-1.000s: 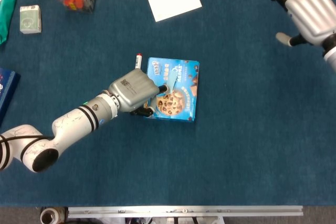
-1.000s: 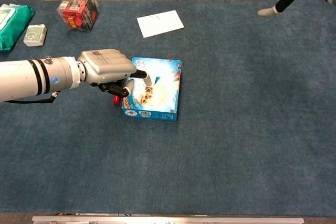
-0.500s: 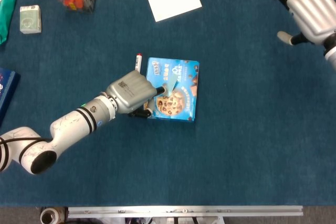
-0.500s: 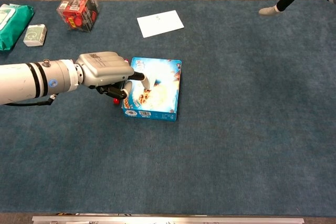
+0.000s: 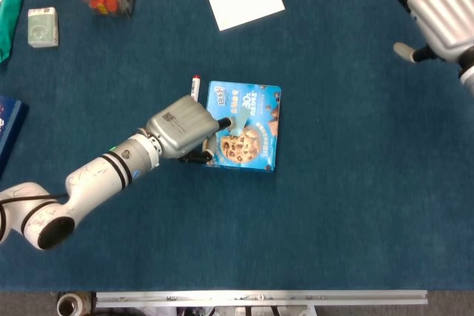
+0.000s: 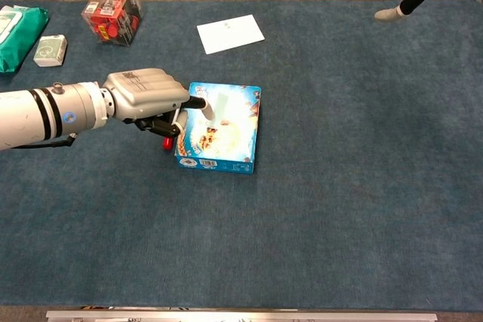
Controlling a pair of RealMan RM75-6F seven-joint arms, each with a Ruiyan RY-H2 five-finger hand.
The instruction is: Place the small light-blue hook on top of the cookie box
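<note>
While the left hand (image 5: 184, 129) has drawn back a little toward the box's left edge over the last second, its fingers seem clear of the hook (image 5: 238, 118), which lies on top of the cookie box (image 5: 255, 146). That suggests the placing is done and only the retreat remains. Far right, the right hand (image 5: 437, 12) hovers spread and empty.
</note>
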